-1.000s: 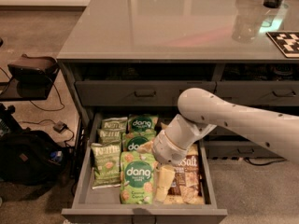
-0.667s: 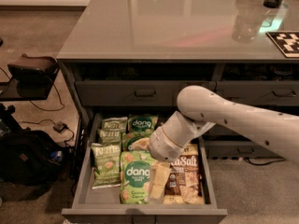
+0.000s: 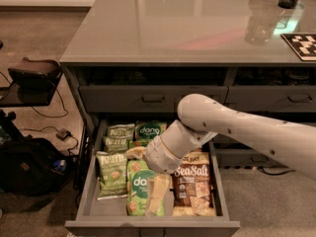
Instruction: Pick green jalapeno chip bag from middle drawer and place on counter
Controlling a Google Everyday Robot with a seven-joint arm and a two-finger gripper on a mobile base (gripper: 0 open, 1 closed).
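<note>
The middle drawer (image 3: 94,181) was pulled all the way out below the bench (image 3: 163,28) and packed with snack bags. The arm came in from the right, and the gripper (image 3: 156,199) hung low over the front of the drawer, right on top of a bright green dang bag (image 3: 136,191). The gripper was open, and it didn't have hold of anything. The green jalapeno chip bag (image 3: 112,174) lay flat at the drawer's left side, just beside the gripper, with similar olive bags behind it. A brown Sea Salt bag (image 3: 191,181) sat to the right. A black backpack (image 3: 29,167) was on the floor to the left.
</note>
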